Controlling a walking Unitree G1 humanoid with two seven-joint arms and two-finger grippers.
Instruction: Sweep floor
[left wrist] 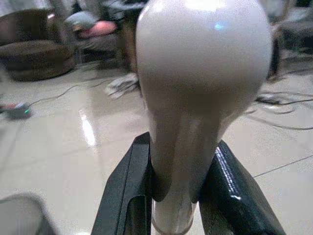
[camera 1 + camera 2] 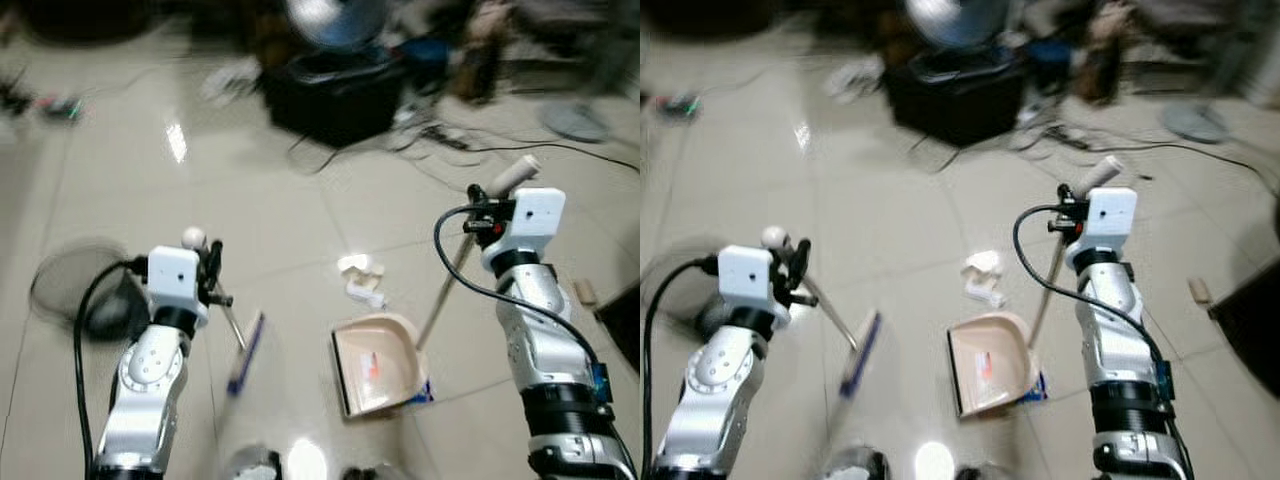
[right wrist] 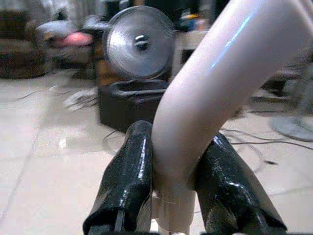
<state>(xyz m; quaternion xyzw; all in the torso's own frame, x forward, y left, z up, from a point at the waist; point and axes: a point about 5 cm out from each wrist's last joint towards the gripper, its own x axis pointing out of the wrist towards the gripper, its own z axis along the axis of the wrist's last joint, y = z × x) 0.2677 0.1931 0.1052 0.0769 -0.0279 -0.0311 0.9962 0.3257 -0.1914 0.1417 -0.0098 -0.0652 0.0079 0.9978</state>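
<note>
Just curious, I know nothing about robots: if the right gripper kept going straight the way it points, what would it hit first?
Probably the black box with the fan above it, though depth is unclear. The right gripper is clamped on the dustpan handle.

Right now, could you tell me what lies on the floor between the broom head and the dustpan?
Only bare tile: the head views show nothing between the broom head and the dustpan. The crumpled paper lies beyond the dustpan instead.

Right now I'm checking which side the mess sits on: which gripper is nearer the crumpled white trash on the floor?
Right. The right gripper, holding the dustpan handle, is well above the trash and off to its right; the left gripper, gripping the broom, is farther across.
</note>
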